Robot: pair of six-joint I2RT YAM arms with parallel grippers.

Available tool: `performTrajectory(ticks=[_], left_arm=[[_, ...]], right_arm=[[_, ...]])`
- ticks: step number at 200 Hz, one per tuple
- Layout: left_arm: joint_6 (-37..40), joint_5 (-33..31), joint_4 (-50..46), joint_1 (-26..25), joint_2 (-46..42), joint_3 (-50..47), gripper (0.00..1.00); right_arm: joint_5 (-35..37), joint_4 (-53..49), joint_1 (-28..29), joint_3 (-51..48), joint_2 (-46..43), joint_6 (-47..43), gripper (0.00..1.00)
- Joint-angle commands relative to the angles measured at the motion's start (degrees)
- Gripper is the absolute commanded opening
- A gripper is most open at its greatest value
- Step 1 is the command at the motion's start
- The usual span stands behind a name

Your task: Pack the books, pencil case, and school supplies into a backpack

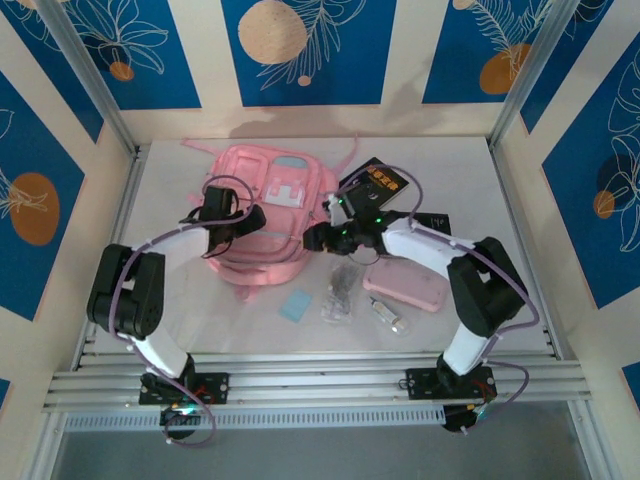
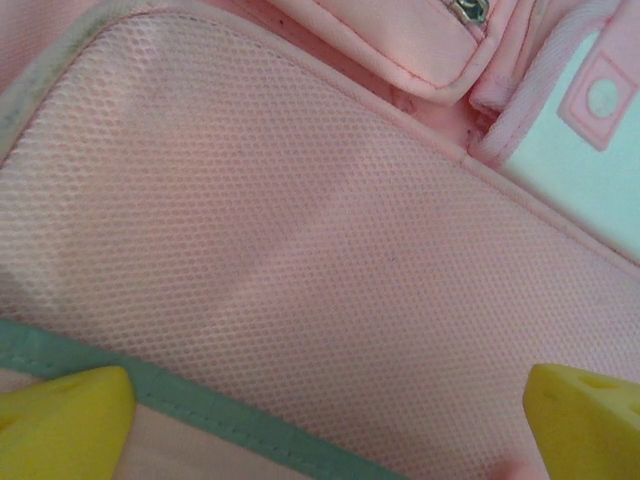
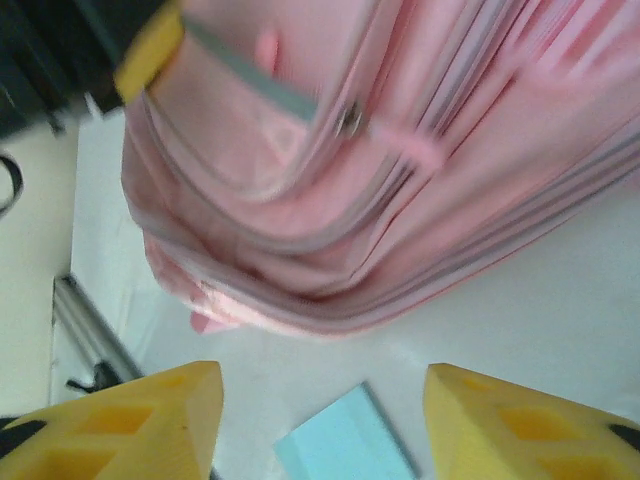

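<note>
1. We see the left claw (image 2: 328,428) spread wide over the mesh of the backpack (image 1: 262,185).
2. The right claw (image 3: 322,410) gapes empty above the blue pad (image 3: 345,447).
3. The book (image 1: 372,186) lies right of the backpack on the bench; its yellow title is unreadable.

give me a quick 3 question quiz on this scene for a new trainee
1. True or false: the pencil case is already inside the backpack.
2. Which thing lies just beyond the right gripper? A) light blue pad B) scissors C) mug
3. Which gripper is poised over the backpack's mesh panel?
Key: 1 false; 2 A; 3 the left gripper.
</note>
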Motion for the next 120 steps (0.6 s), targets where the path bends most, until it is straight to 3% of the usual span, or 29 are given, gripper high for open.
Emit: performTrajectory(ticks=[1, 47, 87, 120], left_arm=[[4.5, -4.21, -8.81, -0.14, -6.55, 1.31, 1.0], [9.43, -13.84, -14.79, 2.09, -16.31, -3.11, 1.0], [8.27, -9.89, -15.41, 4.66, -16.06, -7.26, 1.0], [4.69, -4.89, -13.22, 4.63, -15.23, -9.63, 1.0]], right_arm=[[4.23, -5.95, -3.72, 1.34, -1.82, -3.46, 0.61], [6.02, -3.44, -7.75, 4.93, 2.76, -2.88, 0.63], [8.03, 1.09, -7.99, 8.04, 10.45, -2.59, 0.55], [3.31, 7.28, -8.81, 7.77, 14.97, -3.79, 0.6]])
